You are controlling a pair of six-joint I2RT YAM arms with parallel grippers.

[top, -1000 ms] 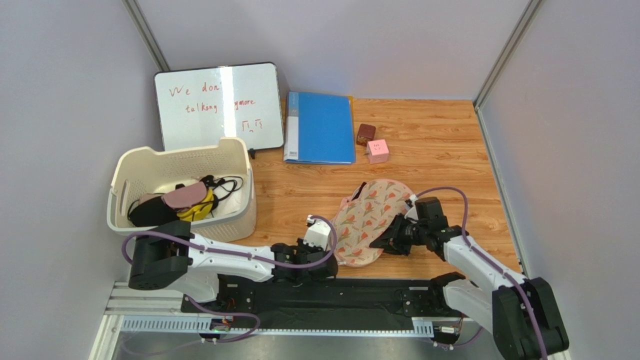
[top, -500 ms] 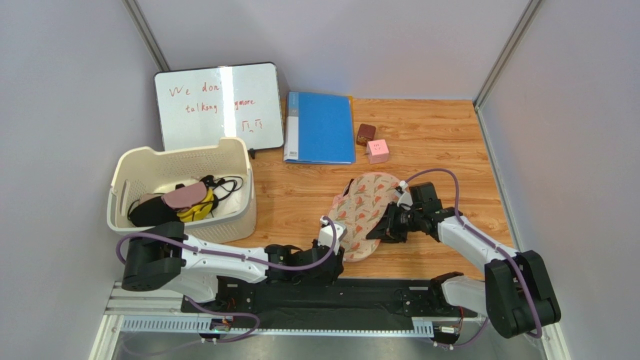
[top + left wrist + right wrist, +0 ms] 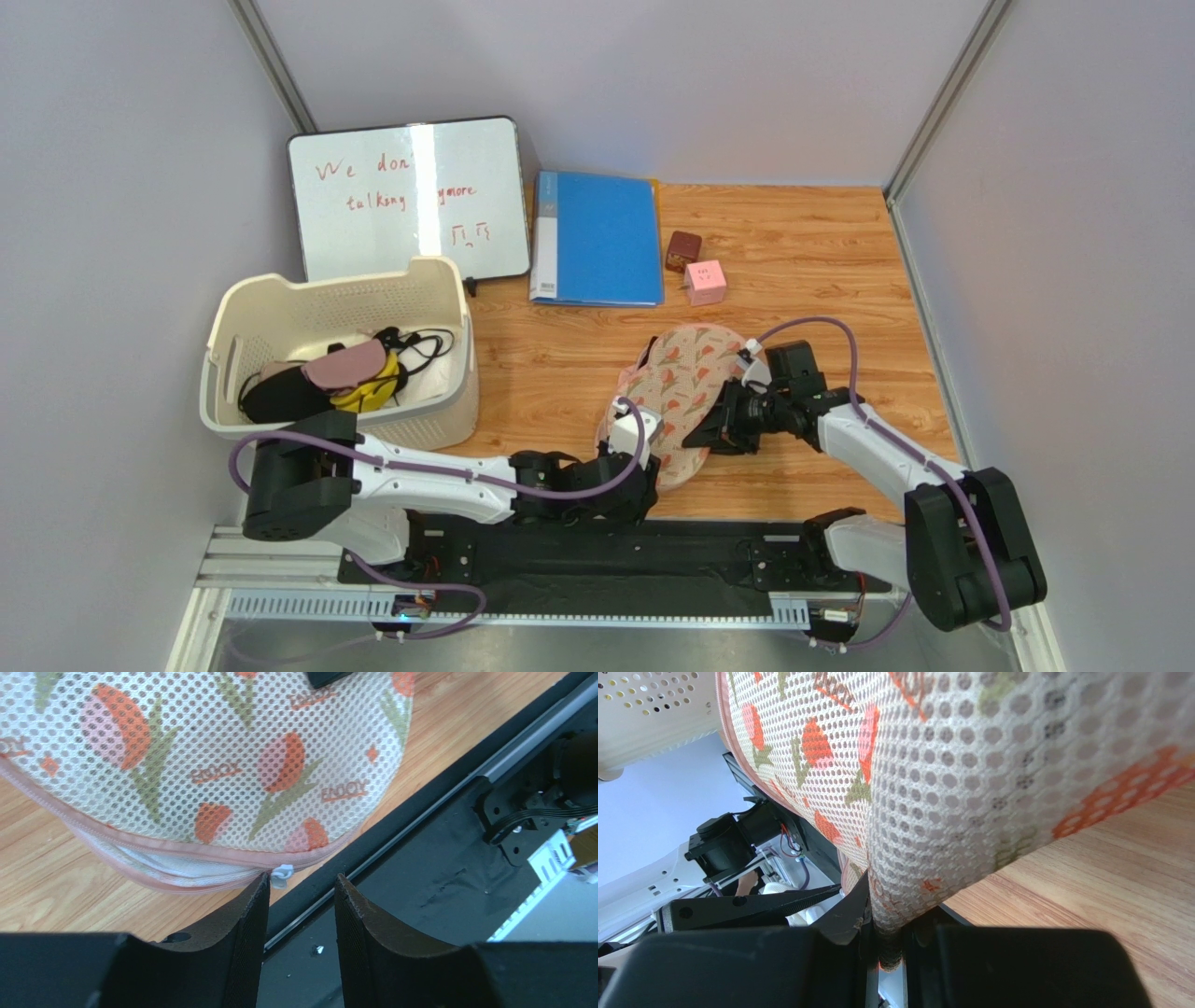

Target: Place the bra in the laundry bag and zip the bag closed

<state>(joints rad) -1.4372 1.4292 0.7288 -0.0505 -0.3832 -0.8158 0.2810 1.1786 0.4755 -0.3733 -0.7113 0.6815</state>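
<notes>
Because the laundry bag (image 3: 680, 385) is thin printed mesh with a soft zip seam, it looks light and floppy, likely to buckle or slide on the wood if the zip is pulled without an anchor. It lies to the right of the cream basket (image 3: 337, 287), its far lobe tipped up off the table. The bra is not visible in any view; whether it sits inside the bag cannot be told.

The right gripper (image 3: 887, 934), on the side of the bag away from the basket, is clamped on a fold of the mesh and holds that edge raised. That is a sound hold, since the fabric bunches rather than slips.

The left gripper (image 3: 300, 885), at the bag's near end, has its fingers apart, with the small white zip pull (image 3: 281, 876) just off one fingertip. The pull is tiny and smooth, so it probably needs a square pinch on the tab itself. White lining shows under the pink edging beside it, so the seam seems unclosed there.
</notes>
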